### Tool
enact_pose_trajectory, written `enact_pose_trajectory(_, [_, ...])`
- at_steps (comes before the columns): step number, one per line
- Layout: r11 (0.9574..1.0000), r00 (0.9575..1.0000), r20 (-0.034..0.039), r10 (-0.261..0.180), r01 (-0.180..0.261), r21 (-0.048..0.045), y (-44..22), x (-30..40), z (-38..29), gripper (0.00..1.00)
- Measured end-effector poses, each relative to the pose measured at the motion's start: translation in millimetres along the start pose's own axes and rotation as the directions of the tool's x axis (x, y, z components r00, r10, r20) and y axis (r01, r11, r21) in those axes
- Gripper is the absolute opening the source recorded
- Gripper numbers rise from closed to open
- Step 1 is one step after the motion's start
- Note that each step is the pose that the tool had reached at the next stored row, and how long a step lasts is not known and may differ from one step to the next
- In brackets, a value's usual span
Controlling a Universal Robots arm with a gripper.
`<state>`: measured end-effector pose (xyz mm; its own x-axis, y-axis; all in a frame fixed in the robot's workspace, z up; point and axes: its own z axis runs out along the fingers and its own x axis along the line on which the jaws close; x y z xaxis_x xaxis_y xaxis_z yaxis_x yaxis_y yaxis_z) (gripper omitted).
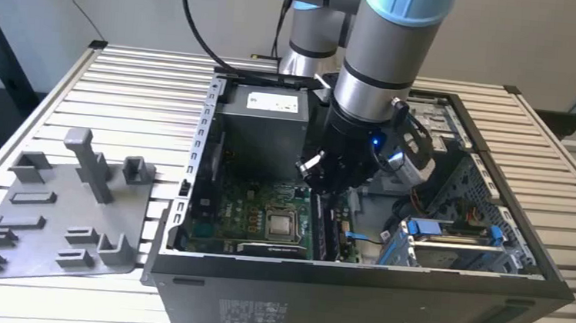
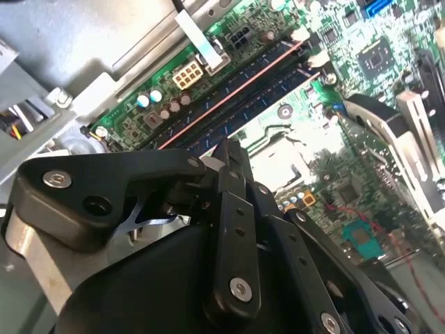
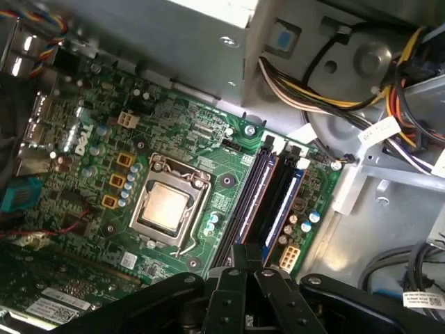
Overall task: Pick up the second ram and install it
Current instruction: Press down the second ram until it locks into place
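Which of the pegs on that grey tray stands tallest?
The T-topped post at the far side of the grey tray, on the exterior view's left. It rises well above the short blocks around it.

arm upright, wrist pointing down, fingers (image 3: 243, 268) pressed together.

My black, jointed metal gripper (image 2: 229, 156), fingers drawn together. Beyond its tip: green motherboard (image 2: 327, 62) with long dark memory slots (image 2: 250, 87), a white square power connector (image 2: 188, 74), and a silver processor socket (image 2: 281, 160). Grey metal case wall (image 2: 83, 42) alongside.
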<state>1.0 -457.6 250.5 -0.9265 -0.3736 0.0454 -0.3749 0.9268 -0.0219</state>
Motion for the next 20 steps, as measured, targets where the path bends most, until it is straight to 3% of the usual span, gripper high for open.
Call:
enact_pose_trajectory(7, [0.9969, 0.9969, 0.0018, -0.079, 0.079, 0.0032, 0.9, 2.1, 1.2, 0.11])
enact_pose_trajectory(11, [0.9899, 0.9899, 0.0029, -0.142, 0.142, 0.0062, 1.0, 2.3, 1.4, 0.11])
enact_pose_trajectory(15, [0.9767, 0.9767, 0.0037, -0.215, 0.215, 0.01, 1.0, 2.3, 1.6, 0.11])
enact_pose_trajectory(20, [0.9535, 0.9536, 0.005, -0.301, 0.301, 0.0139, 1.0, 2.3, 2.5, 0.11])
